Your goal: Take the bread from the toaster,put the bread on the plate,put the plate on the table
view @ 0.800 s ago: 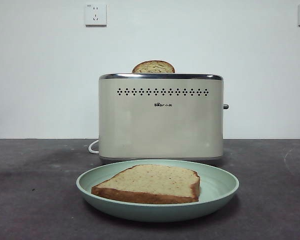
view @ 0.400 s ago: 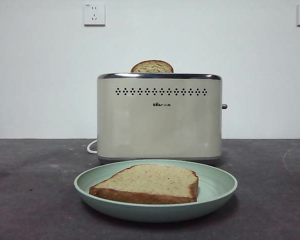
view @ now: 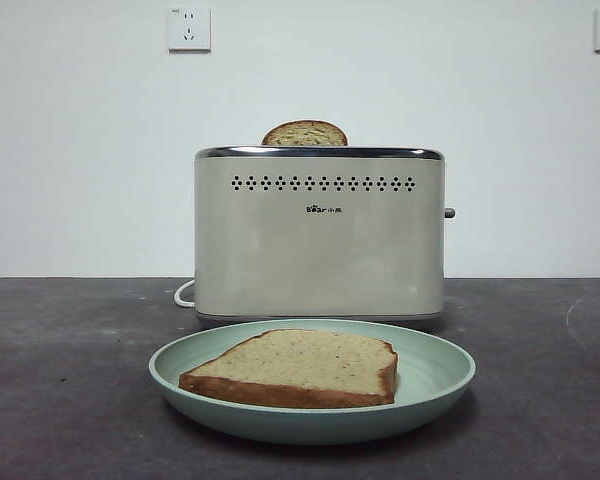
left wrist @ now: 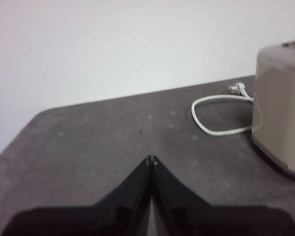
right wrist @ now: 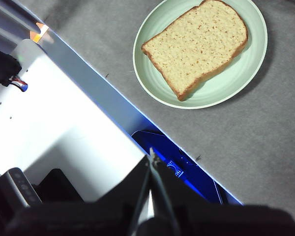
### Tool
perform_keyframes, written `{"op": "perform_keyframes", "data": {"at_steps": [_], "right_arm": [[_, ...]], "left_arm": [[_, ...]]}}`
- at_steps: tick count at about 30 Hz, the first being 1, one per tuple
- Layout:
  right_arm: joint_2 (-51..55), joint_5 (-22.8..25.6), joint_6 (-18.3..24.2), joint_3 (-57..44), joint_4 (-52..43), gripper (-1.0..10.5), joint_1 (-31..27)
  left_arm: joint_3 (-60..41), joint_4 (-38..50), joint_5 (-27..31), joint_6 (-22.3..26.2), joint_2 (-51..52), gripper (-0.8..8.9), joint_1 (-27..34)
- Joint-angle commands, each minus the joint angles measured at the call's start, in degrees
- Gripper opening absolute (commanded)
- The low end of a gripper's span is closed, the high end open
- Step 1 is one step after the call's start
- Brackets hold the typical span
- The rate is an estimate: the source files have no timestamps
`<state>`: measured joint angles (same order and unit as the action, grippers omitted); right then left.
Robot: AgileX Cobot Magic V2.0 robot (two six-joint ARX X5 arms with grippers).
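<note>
The bread (view: 300,365) lies flat on the pale mint-green plate (view: 435,375), which rests on the dark table (view: 70,400) in front of the cream toaster (view: 320,240). The bread (right wrist: 196,45) and plate (right wrist: 250,64) also show in the right wrist view. A narrower domed slice (view: 305,134) sticks up from the toaster's slot. My left gripper (left wrist: 151,160) is shut and empty, well above the table, apart from the toaster (left wrist: 280,103). My right gripper (right wrist: 151,156) is shut and empty, high over the table's front edge, well away from the plate.
A white power cord (left wrist: 216,115) (view: 185,293) loops on the table beside the toaster. A white base with blue light (right wrist: 64,128) lies beyond the table's edge below my right gripper. Two wall sockets (view: 188,28) sit on the white wall behind.
The whole front view shifted a few pixels left between one second and half a second ago. My left gripper has moved down and a little sideways.
</note>
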<state>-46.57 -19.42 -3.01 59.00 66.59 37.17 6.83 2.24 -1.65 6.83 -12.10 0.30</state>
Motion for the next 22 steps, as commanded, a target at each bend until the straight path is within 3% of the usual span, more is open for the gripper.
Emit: {"op": "perform_keyframes", "data": {"at_steps": [1, 5, 10, 16, 22], "right_arm": [[0.1, 0.1, 0.1, -0.1, -0.1, 0.0, 0.1], [0.1, 0.1, 0.1, -0.1, -0.1, 0.0, 0.1], [0.1, 0.1, 0.1, -0.1, -0.1, 0.0, 0.1], [0.2, 0.1, 0.1, -0.1, -0.1, 0.0, 0.1], [0.2, 0.2, 0.1, -0.1, -0.1, 0.0, 0.1]], "left_arm": [[-3.5, 0.6, 0.1, -1.3, 3.0, -0.04, 0.2], [-6.6, -2.2, 0.5, -2.7, 6.9, -0.04, 0.2], [-6.6, -13.5, 1.6, -2.9, 12.2, -0.04, 0.2], [-6.6, -12.9, 1.4, -8.8, 12.0, -0.04, 0.2], [-6.6, -12.6, 1.4, -8.7, 12.0, -0.04, 0.2]]}}
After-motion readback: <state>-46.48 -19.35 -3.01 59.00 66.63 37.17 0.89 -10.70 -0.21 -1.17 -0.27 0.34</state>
